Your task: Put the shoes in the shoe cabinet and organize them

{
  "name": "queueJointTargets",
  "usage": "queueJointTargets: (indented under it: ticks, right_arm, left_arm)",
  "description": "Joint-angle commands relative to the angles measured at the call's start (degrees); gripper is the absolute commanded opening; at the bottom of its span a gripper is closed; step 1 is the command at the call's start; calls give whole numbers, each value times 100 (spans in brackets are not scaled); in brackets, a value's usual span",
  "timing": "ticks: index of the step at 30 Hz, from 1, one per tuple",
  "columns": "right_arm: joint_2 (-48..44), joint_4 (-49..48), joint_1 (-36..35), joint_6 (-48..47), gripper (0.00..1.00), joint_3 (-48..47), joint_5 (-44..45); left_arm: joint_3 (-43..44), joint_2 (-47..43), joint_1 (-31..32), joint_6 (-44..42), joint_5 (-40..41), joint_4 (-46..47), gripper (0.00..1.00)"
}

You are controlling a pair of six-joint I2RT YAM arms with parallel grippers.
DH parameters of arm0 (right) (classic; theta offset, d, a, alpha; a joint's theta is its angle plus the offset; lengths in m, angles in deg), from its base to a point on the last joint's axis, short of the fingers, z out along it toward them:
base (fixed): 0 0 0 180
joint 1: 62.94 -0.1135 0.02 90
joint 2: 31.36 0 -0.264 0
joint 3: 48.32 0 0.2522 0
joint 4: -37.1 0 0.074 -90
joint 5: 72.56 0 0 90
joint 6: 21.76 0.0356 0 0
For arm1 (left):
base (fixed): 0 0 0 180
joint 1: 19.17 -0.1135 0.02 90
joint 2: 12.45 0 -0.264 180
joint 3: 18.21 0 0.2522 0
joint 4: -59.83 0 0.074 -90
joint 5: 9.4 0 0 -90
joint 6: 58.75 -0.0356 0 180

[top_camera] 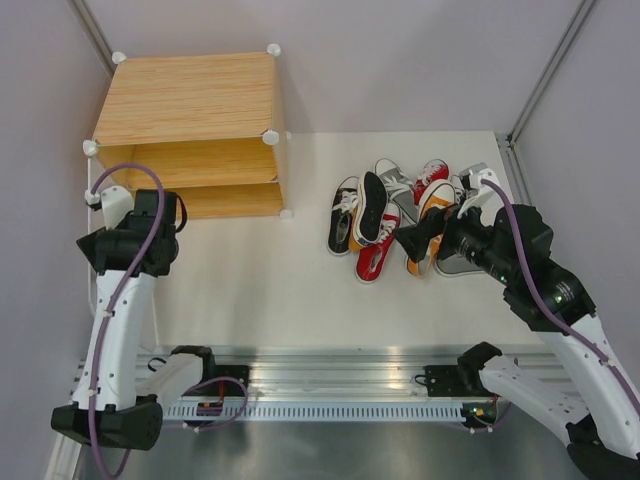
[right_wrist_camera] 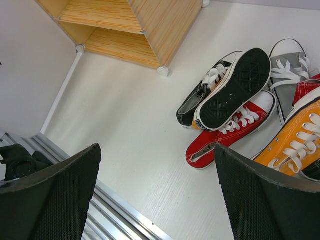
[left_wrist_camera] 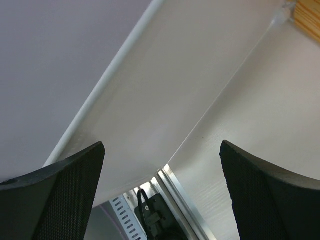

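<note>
The shoe cabinet (top_camera: pixel 185 98) stands at the back left, its open front facing the arms and showing one inner shelf (top_camera: pixel 200 162); the right wrist view catches its corner (right_wrist_camera: pixel 165 25). The shoes lie in a heap right of centre. Among them are an orange one with its black sole up (top_camera: pixel 370 205) (right_wrist_camera: pixel 235 87), an upright black one (top_camera: pixel 343 218), a red one (top_camera: pixel 377 252) (right_wrist_camera: pixel 230 132), another orange one (top_camera: pixel 432 212) (right_wrist_camera: pixel 295 142) and a grey one (top_camera: pixel 397 185) (right_wrist_camera: pixel 290 70). My right gripper (top_camera: pixel 418 238) (right_wrist_camera: pixel 157 195) hangs open above the heap's near edge. My left gripper (top_camera: pixel 135 245) (left_wrist_camera: pixel 162 195) is open, holding nothing, in front of the cabinet's left side.
A white panel (left_wrist_camera: pixel 165 90) stands along the left wall beside the left arm. A metal rail (top_camera: pixel 330 385) runs along the table's near edge. Grey walls close in the left, back and right sides.
</note>
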Motion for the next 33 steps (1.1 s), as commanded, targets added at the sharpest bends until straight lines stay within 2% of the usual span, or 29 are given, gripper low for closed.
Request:
queueJointTargets:
  ticks: [1,7,15,20,23,24,26,27,30,33]
  right_arm:
    - [-81,13,-100,-108,98,-120,168]
    - [-107,13,-258,-161,98,-23,282]
    - [-28,118,-294,-143,98,-41,458]
    - [7,329,-294,15,98,-15,1029]
    - [69,443,-294,146,98,21,1363]
    - [138,461,-294,173,98,30,1573]
    - [227,514,-294,200,98,65,1750]
    - [297,584,-294,217,98,82,1916]
    - [517,664,-294,419,98,135,2416]
    - [692,541,-294,569,98,231,2585]
  left_arm:
    - [29,-118,-680,-540,350,760,100]
    - [-164,-144,-1675,-1376,-45,1789,100]
    - [-24,207,-2292,-1306,-694,2064,100]
    - [371,331,-2441,-1210,-1099,2002,100]
    - [495,68,-2441,-1236,-1880,1958,100]
    - [504,-12,-2433,-1244,-2430,1967,100]
    - [442,-370,-2424,-1192,-3004,1958,100]
    - [399,-494,-2424,-1192,-3625,1958,100]
    - [275,-803,-2110,-1166,-4358,1906,100]
    - [179,-908,-1714,-1113,-4728,1835,100]
